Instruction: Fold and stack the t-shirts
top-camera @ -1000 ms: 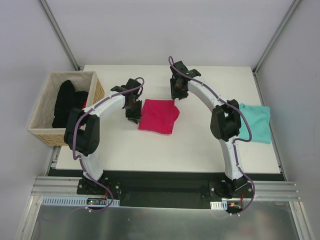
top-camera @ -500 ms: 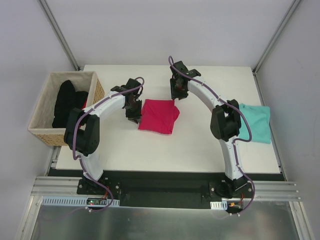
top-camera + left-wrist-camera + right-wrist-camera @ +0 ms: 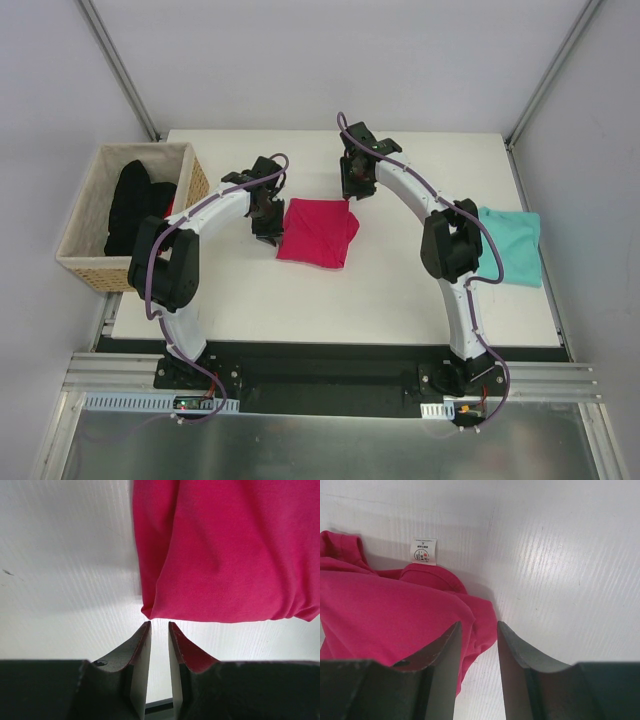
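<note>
Top: pink tee (image 3: 318, 232) folded to a rough square mid-table. Teal tee (image 3: 512, 246) at right edge, partly under R arm, so not stacked yet. L gripper (image 3: 268, 228) sits at pink's left edge, R gripper (image 3: 352, 190) at its far corner. I judge both are set for another fold or a lift.

L wrist: jaws a narrow slit apart, empty, just short of a folded corner. Top view can't show that.

R wrist: jaws parted wider, nothing pinched, over the collar end. White neck label (image 3: 423, 551) visible only here.

One magenta-pink t-shirt (image 3: 317, 232), one teal t-shirt (image 3: 512, 245), one wicker basket (image 3: 90, 272), one black garment (image 3: 130, 205), one left arm (image 3: 215, 208), one right arm (image 3: 405, 185)
</note>
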Controlling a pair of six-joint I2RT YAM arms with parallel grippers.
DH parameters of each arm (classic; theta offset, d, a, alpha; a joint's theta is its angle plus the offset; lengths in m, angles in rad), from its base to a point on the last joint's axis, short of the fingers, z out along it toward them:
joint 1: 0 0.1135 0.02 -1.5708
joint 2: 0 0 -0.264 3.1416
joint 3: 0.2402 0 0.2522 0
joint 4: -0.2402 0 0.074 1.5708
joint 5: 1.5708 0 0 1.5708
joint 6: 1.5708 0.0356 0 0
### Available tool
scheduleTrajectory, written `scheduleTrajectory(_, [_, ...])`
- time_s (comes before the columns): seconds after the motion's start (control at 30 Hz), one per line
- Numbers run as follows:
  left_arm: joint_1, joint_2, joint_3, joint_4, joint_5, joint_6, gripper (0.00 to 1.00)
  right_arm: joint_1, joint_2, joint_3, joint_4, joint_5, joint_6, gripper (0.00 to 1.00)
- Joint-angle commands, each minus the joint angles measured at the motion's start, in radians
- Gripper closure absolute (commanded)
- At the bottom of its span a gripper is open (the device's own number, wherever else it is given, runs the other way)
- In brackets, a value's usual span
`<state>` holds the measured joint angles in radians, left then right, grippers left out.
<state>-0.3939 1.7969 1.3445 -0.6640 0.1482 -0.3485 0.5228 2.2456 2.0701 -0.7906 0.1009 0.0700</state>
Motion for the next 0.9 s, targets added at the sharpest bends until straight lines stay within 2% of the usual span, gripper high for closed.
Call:
scheduleTrajectory(0.0, [-0.005, -0.002, 0.001, 0.001, -0.003, 0.006, 0.8, -0.004, -0.037, 0.013, 0.005, -0.009, 0.01, 0.62])
scheduleTrajectory(0.87, [0.006, 0.065, 0.024, 0.029, 0.042, 0.028, 0.81, -0.018, -0.047, 0.021, -0.006, 0.002, 0.008, 0.63])
